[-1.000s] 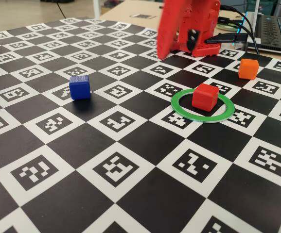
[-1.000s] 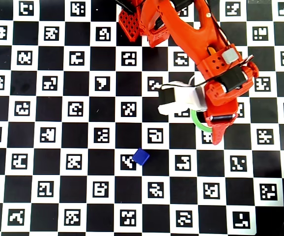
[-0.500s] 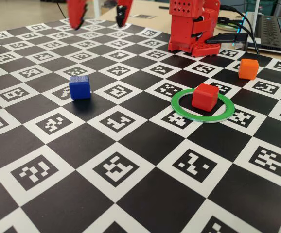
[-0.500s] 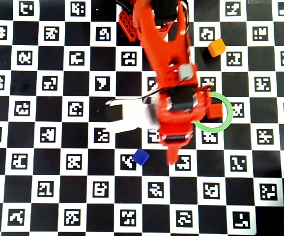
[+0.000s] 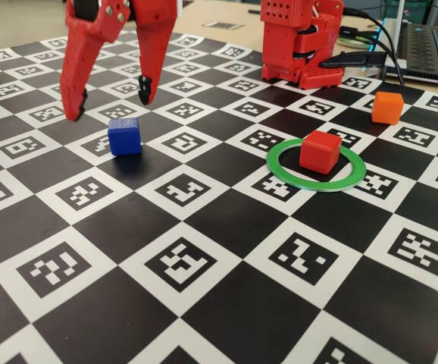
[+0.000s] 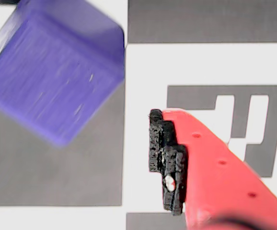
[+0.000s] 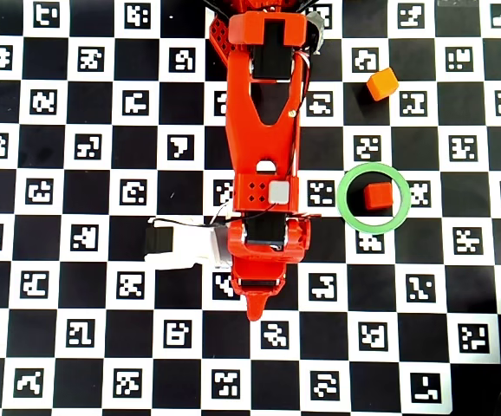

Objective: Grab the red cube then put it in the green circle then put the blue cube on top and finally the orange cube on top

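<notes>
Overhead, the red arm (image 7: 263, 130) reaches down the checkered marker board (image 7: 77, 347) from its base at twelve o'clock, and its body hides the blue cube completely in this view; the red cube (image 7: 377, 196) sits inside the green circle (image 7: 346, 204) at about three o'clock from the arm's wrist, with the orange cube (image 7: 382, 84) well apart toward one o'clock. Seen from the fixed camera at table level, the gripper (image 5: 107, 105) hangs with its two fingers spread wide, nothing between them, the tips off the board and just above the blue cube (image 5: 124, 136); in this view the cube lies at roughly five o'clock from the midpoint between the tips, untouched. Here too the red cube (image 5: 320, 152) stands on the board within the green circle (image 5: 280, 168), slightly toward its far side, and the orange cube (image 5: 387, 108) rests beyond it at two o'clock, near the arm's base (image 5: 302, 42). From the wrist camera, one red finger with a black pad (image 6: 167, 163) enters from the lower right, and the blue cube (image 6: 52, 72), blurred, fills the upper left at ten o'clock from that pad, clear of it.
</notes>
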`<state>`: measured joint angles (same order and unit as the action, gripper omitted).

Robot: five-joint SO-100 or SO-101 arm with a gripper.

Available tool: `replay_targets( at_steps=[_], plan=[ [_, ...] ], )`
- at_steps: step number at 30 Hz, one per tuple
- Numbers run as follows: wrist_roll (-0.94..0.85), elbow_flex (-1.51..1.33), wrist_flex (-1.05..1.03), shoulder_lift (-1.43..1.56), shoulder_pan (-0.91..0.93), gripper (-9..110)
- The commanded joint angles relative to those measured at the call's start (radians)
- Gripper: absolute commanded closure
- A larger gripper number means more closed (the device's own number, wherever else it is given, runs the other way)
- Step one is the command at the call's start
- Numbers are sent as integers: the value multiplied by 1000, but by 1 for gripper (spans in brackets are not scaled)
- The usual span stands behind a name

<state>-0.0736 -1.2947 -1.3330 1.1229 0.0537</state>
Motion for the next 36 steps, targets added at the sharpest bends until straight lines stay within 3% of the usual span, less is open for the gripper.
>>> replay_targets(
  at_steps=[1,21,36],
  plan=[
    [3,-11,48,31,17,56],
    [5,-63,130,-17,32,56],
    [210,-64,130,-17,12,57]
  ],
)
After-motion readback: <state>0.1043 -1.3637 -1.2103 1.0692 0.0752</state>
